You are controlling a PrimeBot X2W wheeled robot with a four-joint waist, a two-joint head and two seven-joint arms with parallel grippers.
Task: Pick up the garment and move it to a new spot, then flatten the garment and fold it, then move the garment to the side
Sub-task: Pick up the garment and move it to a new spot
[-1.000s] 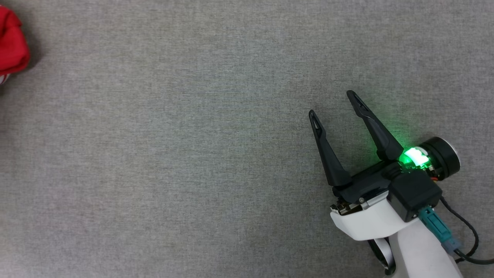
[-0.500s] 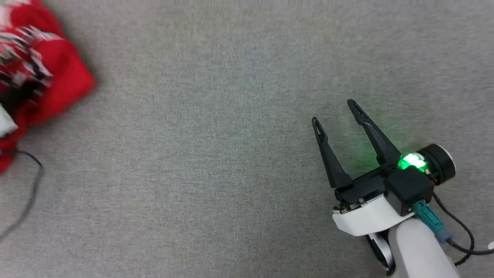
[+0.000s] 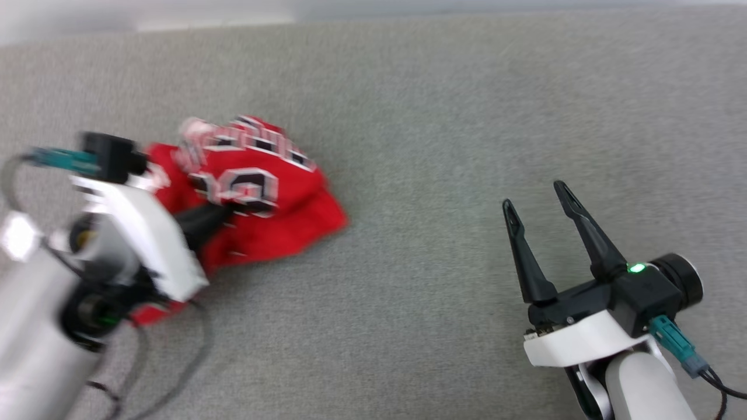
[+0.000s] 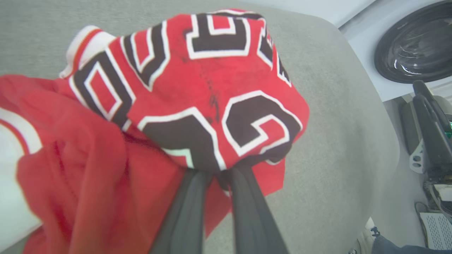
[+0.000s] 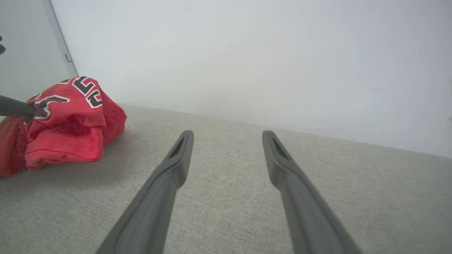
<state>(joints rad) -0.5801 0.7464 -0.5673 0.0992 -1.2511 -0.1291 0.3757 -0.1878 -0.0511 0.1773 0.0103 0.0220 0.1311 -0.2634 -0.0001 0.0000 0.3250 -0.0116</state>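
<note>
well, the garment (image 3: 257, 195) is held bunched in the left-centre of the head view above the grey fabric surface (image 3: 420, 116). it is red, with black-and-white numerals facing up. the left gripper (image 3: 224, 211) reaches in from the lower left of that frame, blurred, and its dark fingers disappear into the cloth. a dark cable (image 3: 175, 373) loops over the surface below it.

in the left wrist view the two fingers (image 4: 183, 211) rise from the bottom edge and close together on a fold of red fabric just under the numerals. the bundle takes up the upper left and centre of that frame. the surface's rounded edge curves down the right side, and a dark round door (image 4: 413, 46) sits in the upper right corner.

the right gripper (image 3: 534, 195) is in the lower right of the head view, well apart from the garment. its fingers are spread and hold nothing, and a small green light (image 3: 635, 268) glows at its base. in the right wrist view the garment is at the left edge, its lower folds hanging over the surface in front of a pale wall (image 5: 247, 53).
</note>
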